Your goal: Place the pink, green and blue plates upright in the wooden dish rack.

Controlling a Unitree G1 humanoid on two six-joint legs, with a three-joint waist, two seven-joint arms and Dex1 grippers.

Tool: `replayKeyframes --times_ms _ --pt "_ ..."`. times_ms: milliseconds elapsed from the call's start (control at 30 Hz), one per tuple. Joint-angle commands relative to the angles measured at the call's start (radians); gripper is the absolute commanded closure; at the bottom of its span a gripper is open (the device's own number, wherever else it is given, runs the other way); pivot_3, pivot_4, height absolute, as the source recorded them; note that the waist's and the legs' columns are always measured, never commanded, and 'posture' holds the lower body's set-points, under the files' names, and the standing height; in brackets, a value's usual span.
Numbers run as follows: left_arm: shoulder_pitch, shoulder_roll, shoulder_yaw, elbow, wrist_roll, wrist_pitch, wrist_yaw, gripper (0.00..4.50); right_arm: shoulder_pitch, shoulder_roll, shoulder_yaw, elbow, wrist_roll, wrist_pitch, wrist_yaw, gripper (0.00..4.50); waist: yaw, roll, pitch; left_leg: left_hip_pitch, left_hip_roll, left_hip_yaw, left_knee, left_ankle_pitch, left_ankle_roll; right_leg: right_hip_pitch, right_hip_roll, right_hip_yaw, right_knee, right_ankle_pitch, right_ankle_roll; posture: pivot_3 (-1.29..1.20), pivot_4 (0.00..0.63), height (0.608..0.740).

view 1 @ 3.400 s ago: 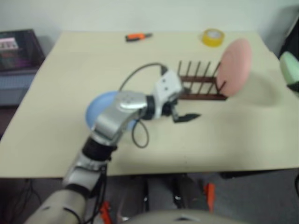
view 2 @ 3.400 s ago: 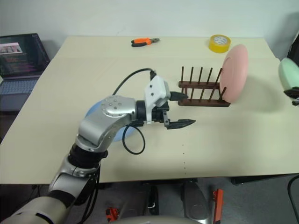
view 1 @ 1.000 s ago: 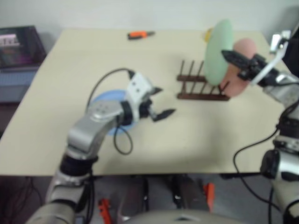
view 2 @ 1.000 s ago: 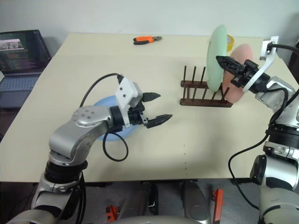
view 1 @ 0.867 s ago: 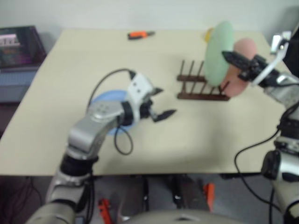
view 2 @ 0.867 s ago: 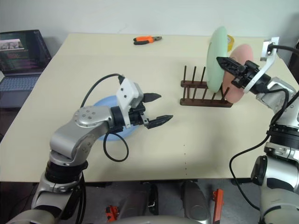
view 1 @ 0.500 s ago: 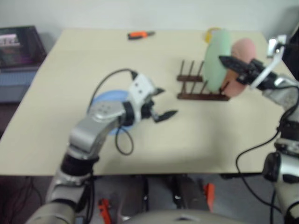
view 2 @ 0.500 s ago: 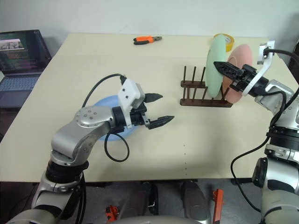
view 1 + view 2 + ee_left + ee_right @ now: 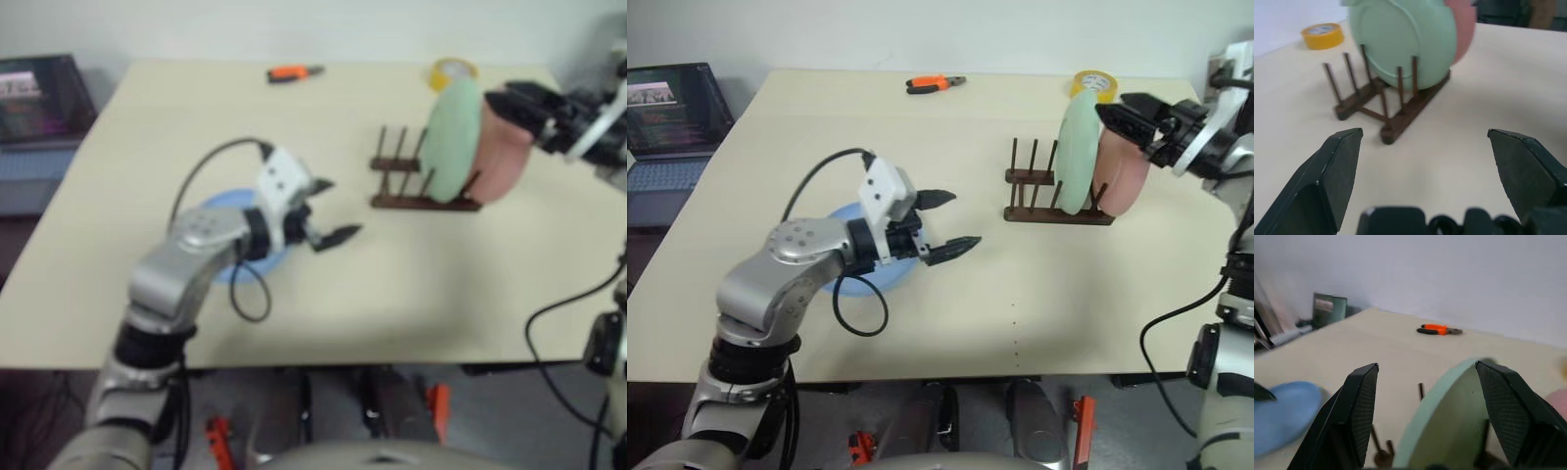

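Your right gripper [image 9: 1124,116] jaws stand apart above the green plate [image 9: 1077,153], gripping nothing; left gripper [image 9: 944,224] jaws wide, empty. The blue plate [image 9: 844,277] is partly hidden.

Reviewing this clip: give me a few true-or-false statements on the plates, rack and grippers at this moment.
1. The green plate stands on edge in the wooden rack. True.
2. The pink plate lies flat on the table. False: it stands on edge in the rack, right beside the green plate.
3. The blue plate is in the rack. False: it lies flat on the table, partly behind the left gripper.
4. The right gripper is open and holds nothing. True.
5. The left gripper is clamped on the blue plate. False: it is open and holds nothing.
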Motion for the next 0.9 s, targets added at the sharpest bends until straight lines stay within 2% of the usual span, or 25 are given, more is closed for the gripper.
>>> replayKeyframes --times_ms 33,133,200,300,400,433,533,667,900 --pt "0.013 0.095 0.194 -0.030 -0.002 0.045 0.061 0.00 -0.093 -0.052 -0.014 -0.059 0.017 -0.034 0.066 1.09 -0.004 0.000 0.000 0.000 0.000 0.000 0.000 0.000 0.000 0.000 0.000 0.000 0.000 0.000 0.000 0.00 0.150 0.740" --pt "0.058 0.219 0.294 0.027 0.055 0.053 0.093 0.00 -0.158 0.002 0.030 -0.122 0.065 -0.002 0.095 1.09 -0.023 0.000 0.000 0.000 0.001 -0.001 -0.001 0.000 0.000 -0.001 0.001 0.000 0.000 -0.001 -0.001 0.00 0.150 0.740" --pt "0.070 0.261 0.341 0.082 0.070 0.072 0.121 0.00 -0.163 0.047 0.083 -0.156 0.056 -0.007 0.109 1.09 -0.024 -0.001 0.000 0.002 0.002 -0.001 -0.002 0.000 0.000 0.001 0.001 -0.001 0.000 -0.001 -0.002 0.00 0.150 0.740" --pt "0.089 0.300 0.340 0.156 0.114 0.073 0.150 0.00 -0.152 0.126 0.176 -0.173 0.008 -0.032 0.101 1.09 -0.022 -0.003 0.000 0.006 0.002 0.000 -0.002 0.000 0.000 0.004 0.001 0.000 0.001 -0.003 0.002 0.00 0.150 0.740" --pt "0.077 0.303 0.291 0.204 0.140 0.066 0.163 0.00 -0.137 0.183 0.232 -0.157 -0.029 -0.047 0.098 1.09 -0.014 -0.004 0.001 0.006 0.001 0.001 -0.001 0.000 0.000 0.003 -0.002 0.000 0.001 -0.001 0.002 0.00 0.150 0.740" --pt "0.070 0.300 0.279 0.216 0.149 0.075 0.173 0.00 -0.132 0.194 0.247 -0.156 -0.042 -0.050 0.097 1.09 -0.007 -0.004 0.001 0.005 0.001 0.000 -0.001 0.000 0.000 0.003 -0.003 -0.001 0.001 0.001 -0.002 0.00 0.150 0.740" --pt "0.061 0.288 0.280 0.230 0.161 0.104 0.207 0.00 -0.116 0.203 0.277 -0.164 -0.069 -0.053 0.110 1.09 0.006 -0.005 0.001 0.001 0.000 0.000 -0.001 0.000 -0.001 0.001 -0.005 -0.002 0.000 0.001 -0.002 0.00 0.150 0.740" --pt "0.100 0.282 0.314 0.225 0.150 0.150 0.231 0.00 -0.103 0.213 0.286 -0.181 -0.073 -0.036 0.111 1.09 0.007 -0.005 0.001 -0.002 -0.001 0.000 -0.002 -0.001 -0.002 -0.003 -0.006 -0.003 0.000 0.002 -0.003 0.00 0.150 0.740" --pt "0.189 0.225 0.245 0.268 0.146 0.145 0.207 0.00 -0.102 0.219 0.305 -0.195 -0.090 -0.029 0.113 1.09 0.006 -0.005 0.001 -0.001 0.000 -0.002 -0.006 -0.001 -0.003 -0.004 -0.007 -0.005 0.000 0.001 -0.007 0.00 0.150 0.740"
